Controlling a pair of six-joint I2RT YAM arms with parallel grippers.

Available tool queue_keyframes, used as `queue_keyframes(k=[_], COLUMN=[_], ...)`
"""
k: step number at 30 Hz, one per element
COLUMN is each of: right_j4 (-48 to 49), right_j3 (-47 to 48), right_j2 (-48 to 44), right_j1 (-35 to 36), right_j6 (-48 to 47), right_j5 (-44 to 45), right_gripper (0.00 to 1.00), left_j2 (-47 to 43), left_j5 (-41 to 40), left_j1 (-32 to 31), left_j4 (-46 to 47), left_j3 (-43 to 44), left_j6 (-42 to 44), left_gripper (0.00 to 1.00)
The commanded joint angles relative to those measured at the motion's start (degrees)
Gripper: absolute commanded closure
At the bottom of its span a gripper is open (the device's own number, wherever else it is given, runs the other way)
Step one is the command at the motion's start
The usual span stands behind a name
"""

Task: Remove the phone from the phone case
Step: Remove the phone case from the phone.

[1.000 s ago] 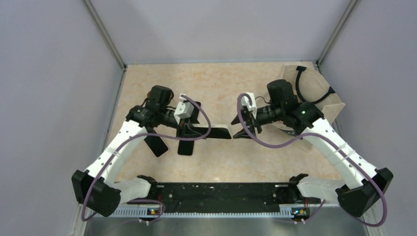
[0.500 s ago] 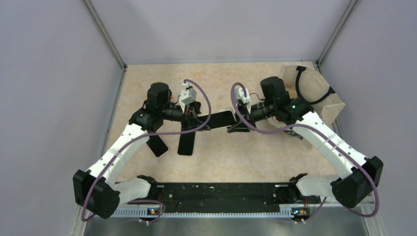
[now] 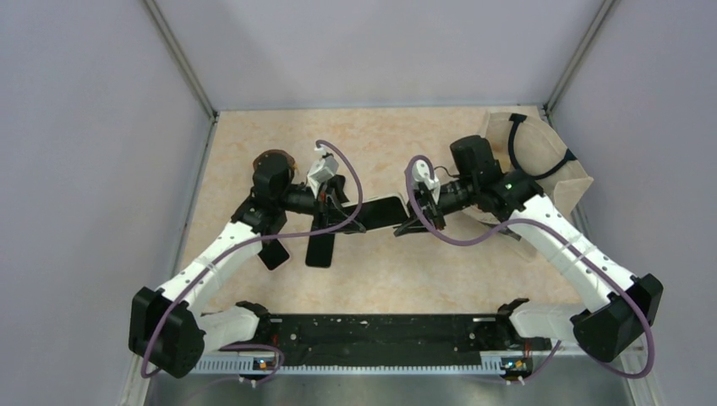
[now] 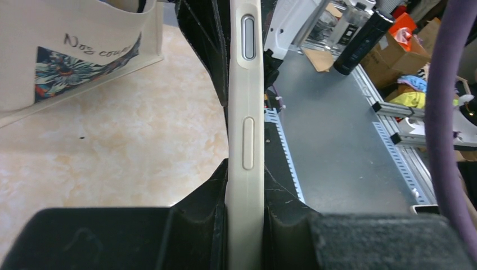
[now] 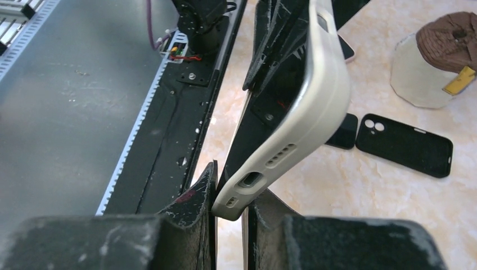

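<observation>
The phone (image 3: 382, 211), in a cream phone case (image 4: 245, 140), hangs above the table between both arms. My left gripper (image 4: 245, 230) is shut across its cased edge, and both side buttons show above the fingers. From the other side my right gripper (image 5: 230, 205) is shut on the case's bottom corner (image 5: 250, 183), by the port cutouts. In the right wrist view the cream case (image 5: 320, 84) curves away from the dark phone body (image 5: 253, 129) behind it. In the top view the left gripper (image 3: 345, 216) and right gripper (image 3: 412, 222) hold opposite ends.
A black case (image 3: 320, 249) and a dark phone (image 3: 272, 252) lie on the table under the left arm. A brown-lidded white cup (image 5: 436, 62) stands at the left. A beige tote bag (image 3: 545, 165) sits at the back right. A black bar (image 3: 372, 328) runs along the near edge.
The right gripper has moved in and closed on the phone's right end. Both arms have shifted and the phone has tilted. The left grip is unchanged.
</observation>
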Motion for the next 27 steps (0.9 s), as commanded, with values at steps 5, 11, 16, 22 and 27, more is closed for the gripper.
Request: queue_keyframes(k=[5, 11, 16, 22, 27], right_j4=[-5.07, -9.70, -13.87, -17.60, -18.02], right_j3=[6.74, 9.94, 12.58, 15.19, 15.90], right_j2=[-1.05, 1.91, 3.65, 4.66, 4.84], right_j1=[1.89, 2.45, 2.49, 2.64, 2.92], right_j6=[-14.93, -19.80, -23.03, -26.70, -27.56], right_j5=[-9.85, -9.91, -9.72, -9.64, -10.01], right_gripper=[1.00, 1.00, 1.00, 1.00, 1.00], left_j2=[0.63, 2.28, 2.88, 3.82, 4.26], left_j5=[8.65, 9.53, 9.75, 9.46, 9.67], left_j1=[-3.15, -4.84, -5.60, -7.02, -8.35], left_j4=[12.68, 12.54, 9.42, -20.20, -23.54], left_j3=[-2.56, -2.91, -2.98, 3.36, 4.18], left_j6=[-11.06, -9.92, -6.87, 17.88, 21.02], left_gripper=[1.00, 1.00, 1.00, 1.00, 1.00])
